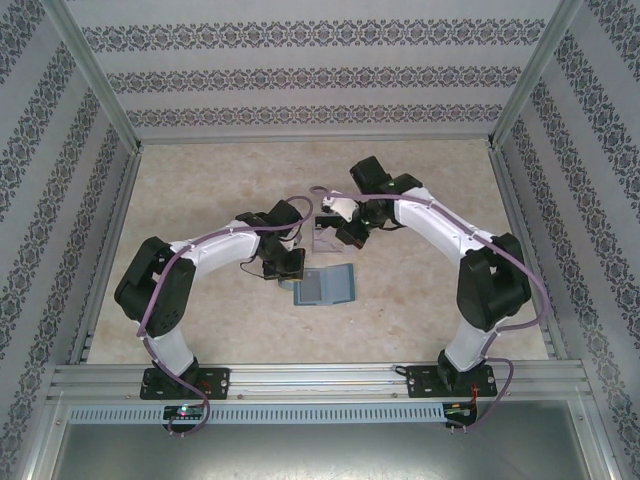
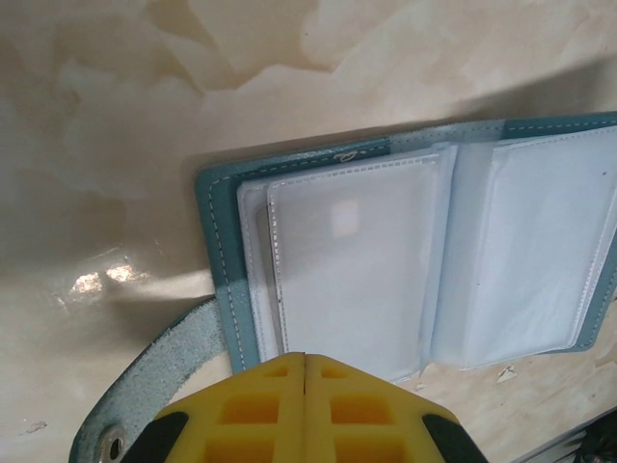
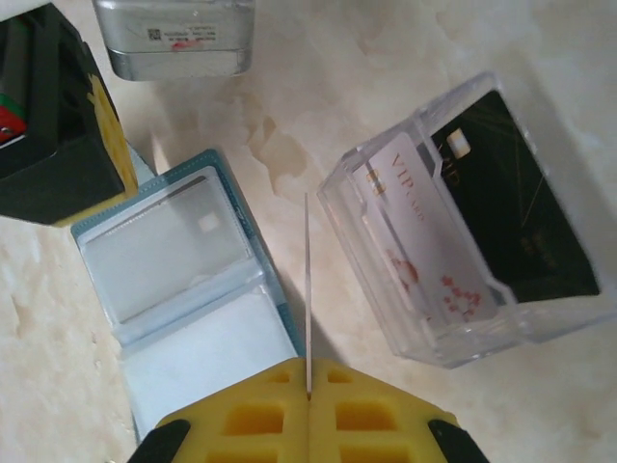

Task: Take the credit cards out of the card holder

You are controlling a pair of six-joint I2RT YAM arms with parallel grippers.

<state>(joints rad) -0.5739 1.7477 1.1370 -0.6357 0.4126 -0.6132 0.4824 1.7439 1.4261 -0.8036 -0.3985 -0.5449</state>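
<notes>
The teal-blue card holder (image 1: 326, 286) lies open on the table, its two panels showing pale clear sleeves (image 2: 357, 260). My left gripper (image 2: 306, 357) is shut, with its tips above the left edge of the holder's left panel (image 1: 285, 270). My right gripper (image 3: 308, 365) is shut on a thin card (image 3: 308, 289), seen edge-on. It holds that card above the table, between the holder (image 3: 183, 280) and a clear plastic box (image 3: 569, 313). In that box stand a pale card with red print (image 3: 419, 241) and a dark card (image 3: 516, 217).
The holder's closure tab with a snap (image 2: 145, 386) lies flat beside the left panel. A silvery part of my left arm is next to the left gripper's black body (image 3: 48, 106). Patterned walls and metal rails (image 1: 300, 378) enclose the marbled table.
</notes>
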